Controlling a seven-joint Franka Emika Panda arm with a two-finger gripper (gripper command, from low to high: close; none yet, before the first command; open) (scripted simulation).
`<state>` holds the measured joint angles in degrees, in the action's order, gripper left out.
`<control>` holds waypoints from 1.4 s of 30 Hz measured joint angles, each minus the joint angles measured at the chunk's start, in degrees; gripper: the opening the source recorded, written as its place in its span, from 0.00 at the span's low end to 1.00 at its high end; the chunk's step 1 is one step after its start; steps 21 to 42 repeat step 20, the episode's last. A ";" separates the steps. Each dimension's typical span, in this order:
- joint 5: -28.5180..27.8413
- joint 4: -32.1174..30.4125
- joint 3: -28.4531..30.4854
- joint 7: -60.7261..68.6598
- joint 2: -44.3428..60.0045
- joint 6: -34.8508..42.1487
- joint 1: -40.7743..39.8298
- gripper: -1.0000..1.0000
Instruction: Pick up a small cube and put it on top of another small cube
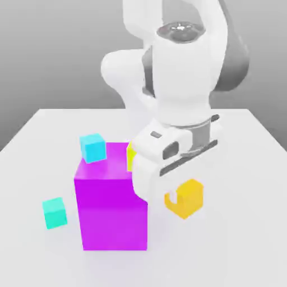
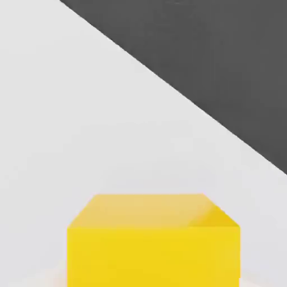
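The gripper [image 1: 183, 198] was closed on the golden cube [image 1: 191, 197], its fingers on opposite sides, one fingertip [image 1: 173, 196] showing against the cube in the exterior view. Whether the cube touched the table [image 1: 224, 246] could not be told. In the hand view, the cube's near face and top lay in front of the pale tabletop, with a dark area past the table's slanting edge. The white arm [image 1: 182, 78] reached down from above. Toward the exterior view's left stood the big magenta block [image 1: 112, 213], well larger than any cube. On its top sat a sky-blue cube [image 1: 93, 148] and, partly hidden behind the hand, a lemon-yellow cube [image 1: 131, 157]. A turquoise cube [image 1: 55, 213] lay on the table, nearer the exterior view's left edge than the block.
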<state>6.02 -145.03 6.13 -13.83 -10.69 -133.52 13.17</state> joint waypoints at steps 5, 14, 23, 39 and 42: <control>-2.73 -1.72 -0.65 -7.75 -10.40 8.39 -3.40 0.00; -7.20 -6.75 -3.46 -19.61 -24.65 17.11 -10.49 0.00; -7.29 -10.91 -3.52 -19.81 -22.77 11.07 -10.84 1.00; -7.29 -10.91 -3.52 -19.81 -22.77 11.07 -10.84 1.00; -7.29 -10.91 -3.52 -19.81 -22.77 11.07 -10.84 1.00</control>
